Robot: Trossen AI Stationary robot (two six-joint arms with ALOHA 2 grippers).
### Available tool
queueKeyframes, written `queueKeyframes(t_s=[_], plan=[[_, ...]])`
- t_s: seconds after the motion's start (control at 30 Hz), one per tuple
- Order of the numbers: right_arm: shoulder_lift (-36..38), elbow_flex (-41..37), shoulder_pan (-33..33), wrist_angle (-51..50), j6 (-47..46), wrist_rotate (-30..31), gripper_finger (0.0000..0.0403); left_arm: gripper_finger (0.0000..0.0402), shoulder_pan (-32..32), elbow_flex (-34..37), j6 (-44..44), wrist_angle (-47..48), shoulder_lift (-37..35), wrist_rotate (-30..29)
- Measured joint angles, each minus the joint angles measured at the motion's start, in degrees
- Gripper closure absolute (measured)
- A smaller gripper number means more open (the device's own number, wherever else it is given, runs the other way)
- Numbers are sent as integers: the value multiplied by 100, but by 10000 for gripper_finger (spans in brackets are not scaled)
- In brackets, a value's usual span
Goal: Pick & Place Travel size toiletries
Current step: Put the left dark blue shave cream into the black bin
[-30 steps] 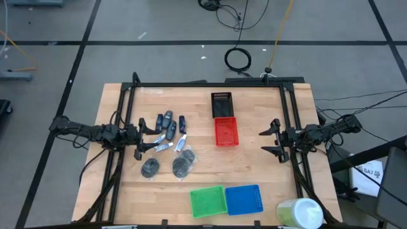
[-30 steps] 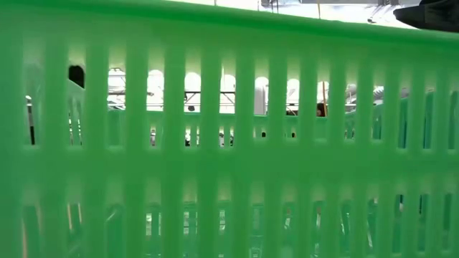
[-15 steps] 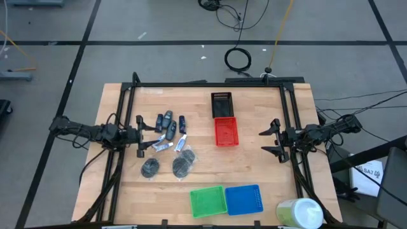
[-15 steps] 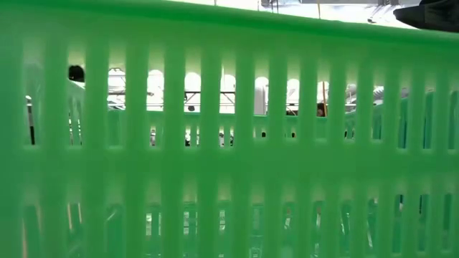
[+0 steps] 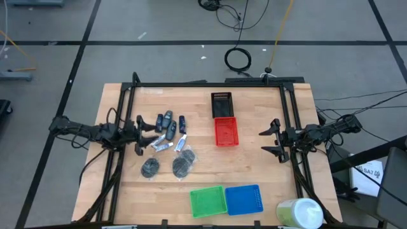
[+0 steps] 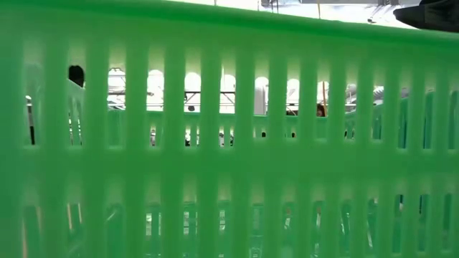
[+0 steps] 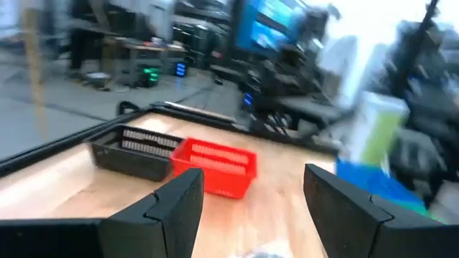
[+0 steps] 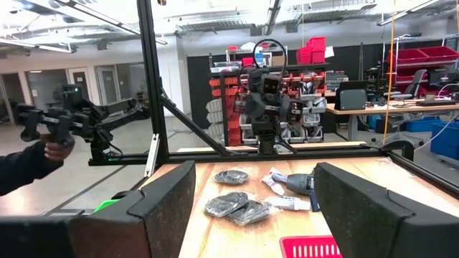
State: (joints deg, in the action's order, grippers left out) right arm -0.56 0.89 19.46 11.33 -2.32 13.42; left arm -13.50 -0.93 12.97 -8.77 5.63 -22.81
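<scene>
Nothing held yet. Left gripper (image 5: 139,135), fingers apart, beside toiletries (image 5: 166,126) near table (image 5: 267,181) left edge; approach step. Next: descend, close on one item. Right gripper (image 5: 273,139) apart, waiting by right edge.

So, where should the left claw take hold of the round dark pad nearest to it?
Probably from straight above, pinching across its rim. The round dark pad lies flat on the table, apart from the second pad, so both edges look free. The open left claw is moving above and beside the pile.
</scene>
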Motion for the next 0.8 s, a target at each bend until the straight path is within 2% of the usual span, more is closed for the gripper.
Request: queueKeyframes(t_s=[0.07,0.17,0.33,0.47,0.6,0.7,0.8], plan=[[0,-2,0,0,1,1,133,165,4,-138,659,211,0,-594],[0,-2,0,2,0,1,133,165,2,-679,1418,1182,211,-1027],[0,0,0,8,1,1,133,165,84,-1937,2753,2903,1489,-1725],[0,-2,0,6,-1,1,133,165,496,-2865,3752,4069,2996,-1600],[0,-1,0,4,0,1,133,165,1186,-3410,4511,4880,4468,-1343],[0,-1,0,5,1,1,133,165,1708,-3646,4897,5368,5245,-1116],[0,-2,0,10,-1,1,133,165,2095,-3658,5206,5451,5715,-887]])
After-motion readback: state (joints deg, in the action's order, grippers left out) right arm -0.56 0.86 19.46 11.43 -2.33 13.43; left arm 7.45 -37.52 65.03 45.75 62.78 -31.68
